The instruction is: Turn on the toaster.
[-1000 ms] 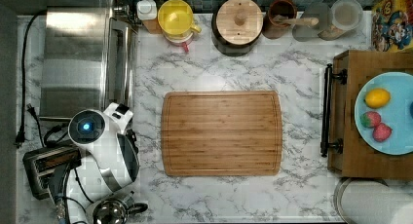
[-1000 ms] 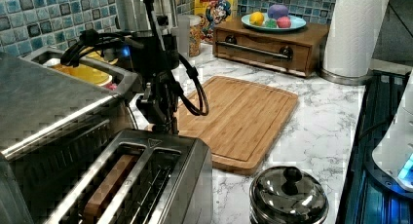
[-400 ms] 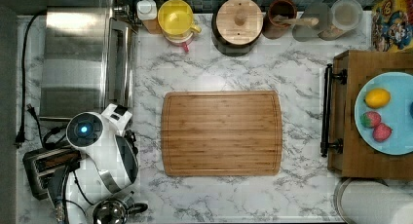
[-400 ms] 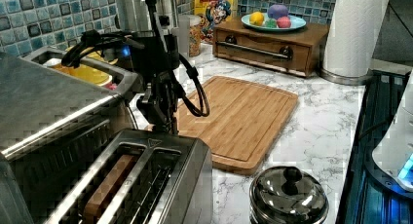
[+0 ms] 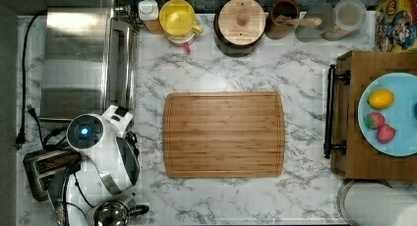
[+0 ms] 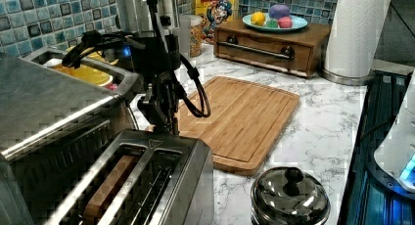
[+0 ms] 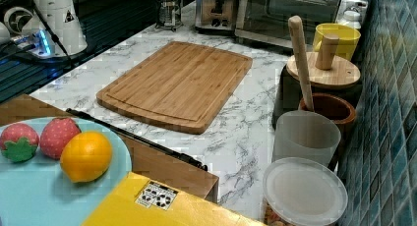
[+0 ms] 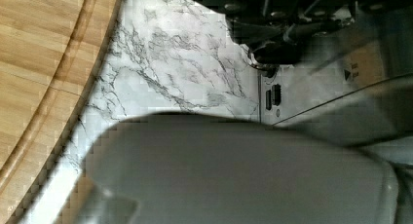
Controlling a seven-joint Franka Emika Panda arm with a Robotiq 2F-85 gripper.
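toaster (image 6: 147,186): lower left of left view, fills the corner; brushed steel box w/ two long slots, something brown sits in one slot. In top view it's lower left (image 5: 46,169), partly under the arm. In right view, top centre (image 7: 215,10), next to the oven.
handling: judged stiff metal, moderately heavy, smooth sides likely slippery. No need to lift it. Place to act = the lever at the end face; push straight down. A sideways shove could slide the whole box on the marble. Lever not clearly made out in these views.
pincer (image 6: 164,121): left view, centre-left, hanging at the toaster's far end, just above/behind its top edge. Cables loop around it. Nearly closed; can't tell whether it touches anything; fingers hidden behind the toaster edge.
arm (image 5: 105,147): white, top view lower left, covers part of toaster.
step (judgement): holding still near the lever end, press not yet evident.
oven (image 6: 44,112): big steel box, left edge of left view, just beside toaster.
kettle (image 6: 289,198): left view bottom centre-right, near toaster, apart from it.
board (image 5: 223,134): centre of top view, bare.
risk (guess): missing the lever, or snagging a cable on the toaster's corner.
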